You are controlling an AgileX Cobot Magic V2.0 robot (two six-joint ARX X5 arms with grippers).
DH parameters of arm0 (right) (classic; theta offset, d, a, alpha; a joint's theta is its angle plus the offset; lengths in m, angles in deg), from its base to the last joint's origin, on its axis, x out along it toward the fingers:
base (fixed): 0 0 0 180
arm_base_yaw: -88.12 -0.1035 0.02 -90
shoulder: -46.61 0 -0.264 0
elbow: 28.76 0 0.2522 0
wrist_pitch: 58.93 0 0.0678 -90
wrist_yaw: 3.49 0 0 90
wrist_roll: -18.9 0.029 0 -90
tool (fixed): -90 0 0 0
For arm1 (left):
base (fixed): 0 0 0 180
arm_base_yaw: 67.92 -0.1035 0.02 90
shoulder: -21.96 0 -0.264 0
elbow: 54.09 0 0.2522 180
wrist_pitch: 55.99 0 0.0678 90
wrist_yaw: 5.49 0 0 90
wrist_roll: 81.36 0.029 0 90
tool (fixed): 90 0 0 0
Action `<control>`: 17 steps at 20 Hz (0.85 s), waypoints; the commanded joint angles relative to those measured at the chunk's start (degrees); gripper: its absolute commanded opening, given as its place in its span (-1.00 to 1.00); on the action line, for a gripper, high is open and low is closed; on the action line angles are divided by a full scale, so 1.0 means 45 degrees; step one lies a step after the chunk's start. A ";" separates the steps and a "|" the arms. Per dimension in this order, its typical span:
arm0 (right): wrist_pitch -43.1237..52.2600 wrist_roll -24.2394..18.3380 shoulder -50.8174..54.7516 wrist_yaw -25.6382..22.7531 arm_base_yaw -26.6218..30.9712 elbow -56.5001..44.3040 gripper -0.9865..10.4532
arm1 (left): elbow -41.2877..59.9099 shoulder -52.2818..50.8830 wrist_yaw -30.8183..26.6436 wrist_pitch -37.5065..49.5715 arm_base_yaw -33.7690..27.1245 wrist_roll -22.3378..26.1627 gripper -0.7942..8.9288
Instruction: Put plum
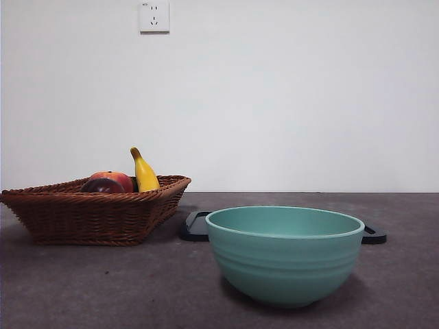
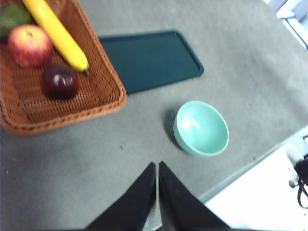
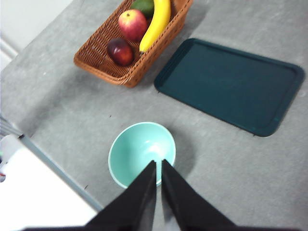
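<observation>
The plum (image 2: 59,82) (image 3: 120,51) (image 1: 103,186) is dark maroon and glossy. It lies in the brown wicker basket (image 1: 96,212) (image 2: 103,91) (image 3: 96,60), next to a red-orange fruit (image 2: 30,44) (image 3: 133,24) (image 1: 116,179) and a yellow banana (image 2: 57,33) (image 3: 156,21) (image 1: 143,173). My left gripper (image 2: 157,166) hangs high above the table, shut and holding nothing, well away from the basket. High over the table, my right gripper (image 3: 158,163) is shut and holds nothing. Neither arm shows in the front view.
A dark green tray (image 3: 231,84) (image 2: 149,60) (image 1: 195,226) lies flat behind the bowl, to the right of the basket. A green fruit (image 3: 143,6) (image 2: 13,17) sits at the basket's far end. The table's edge (image 3: 53,166) (image 2: 250,166) runs near the bowl.
</observation>
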 commanded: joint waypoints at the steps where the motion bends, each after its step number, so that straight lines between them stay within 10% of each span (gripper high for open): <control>1: 0.0034 -0.0194 -0.0087 0.0044 -0.0175 0.0291 -0.82 | -0.0277 0.0117 0.0058 0.0097 0.0024 0.0257 -0.82; 4: 0.0034 -0.0092 -0.0087 0.0039 -0.0253 0.0291 -0.79 | -0.0277 0.0117 0.0053 0.0097 0.0024 0.0257 -0.74; 9: 0.0044 0.0058 -0.0087 0.0039 -0.0253 0.0291 -0.13 | -0.0277 0.0117 0.0034 0.0112 0.0024 0.0253 -0.03; 17: 0.0126 0.0238 -0.0253 0.0044 -0.0253 0.0291 -0.13 | -0.0277 0.0889 -0.0117 0.0612 0.0024 0.0097 0.02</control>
